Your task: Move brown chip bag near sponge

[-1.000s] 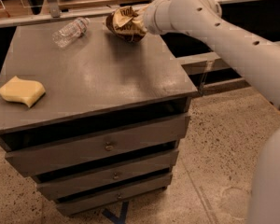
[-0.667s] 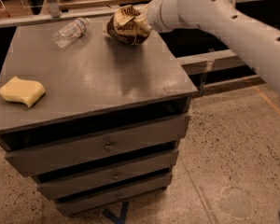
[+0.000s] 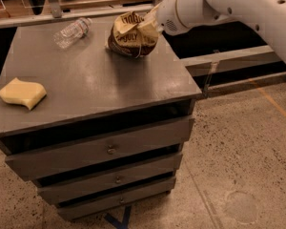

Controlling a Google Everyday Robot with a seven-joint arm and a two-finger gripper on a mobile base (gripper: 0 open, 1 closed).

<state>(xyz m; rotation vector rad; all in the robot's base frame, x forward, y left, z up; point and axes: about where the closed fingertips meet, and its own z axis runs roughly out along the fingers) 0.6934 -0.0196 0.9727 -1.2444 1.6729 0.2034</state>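
The gripper (image 3: 150, 25) hangs over the back right part of the grey cabinet top (image 3: 100, 80), at the end of the white arm (image 3: 229, 4) that reaches in from the right. Its jaws are clenched on the right upper side of the brown chip bag (image 3: 130, 35), which bulges out to the left of them and below. The bag's underside sits at the tabletop or just above it; I cannot tell which. The right edge of the top runs just beside the jaws, and the back edge is near behind them.

Left of the jaws, near the back edge, a clear water bottle (image 3: 72, 32) lies on its side, apart from the bag. The sponge (image 3: 22, 93) lies well apart, far left of the jaws and forward, close to the left and front edges. Bare tabletop stretches between bag and sponge.
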